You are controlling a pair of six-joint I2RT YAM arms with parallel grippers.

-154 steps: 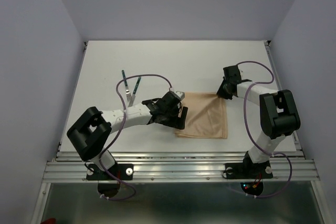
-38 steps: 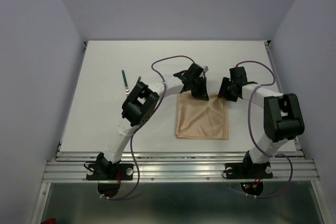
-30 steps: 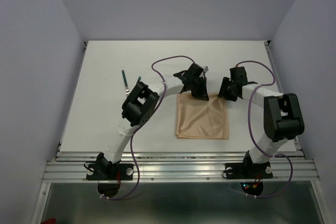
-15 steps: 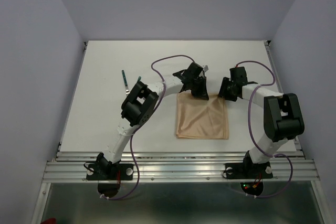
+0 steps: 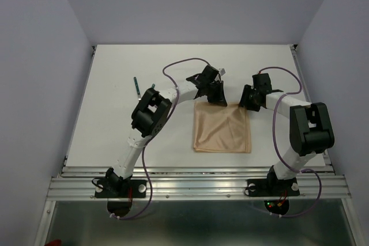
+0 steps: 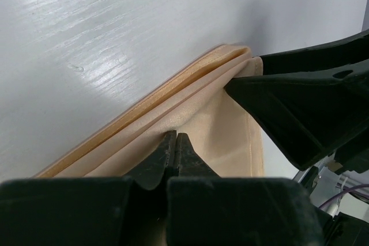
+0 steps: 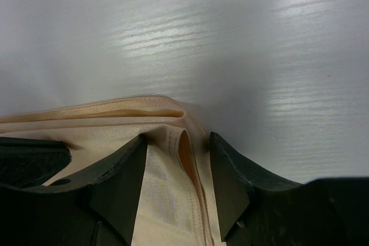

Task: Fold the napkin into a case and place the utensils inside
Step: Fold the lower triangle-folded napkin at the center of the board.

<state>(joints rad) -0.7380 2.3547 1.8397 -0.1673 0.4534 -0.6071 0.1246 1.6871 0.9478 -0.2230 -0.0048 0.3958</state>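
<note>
The peach-tan napkin [image 5: 222, 129] lies folded into a flat, roughly square stack in mid-table. My left gripper [image 5: 216, 93] is at its far edge, shut, with the tips [image 6: 176, 136] pinching a ridge of the napkin's [image 6: 230, 136] top layer. My right gripper [image 5: 249, 101] stands open astride the far right corner; the curled hem of the napkin [image 7: 173, 188] rises between its fingers [image 7: 124, 171]. One utensil's dark green handle [image 5: 136, 86] lies far left. The other utensils are mostly hidden by the left arm's elbow.
White tabletop [image 5: 115, 136] with a metal rail along the near edge [image 5: 196, 185]. Grey walls close in the left, right and far sides. The right gripper's black finger [image 6: 300, 102] fills the right of the left wrist view, close to the left tips.
The left gripper has shifted a little toward the far side at the napkin's far edge, now shut. The right gripper has stayed at the corner, jaws now part open.
</note>
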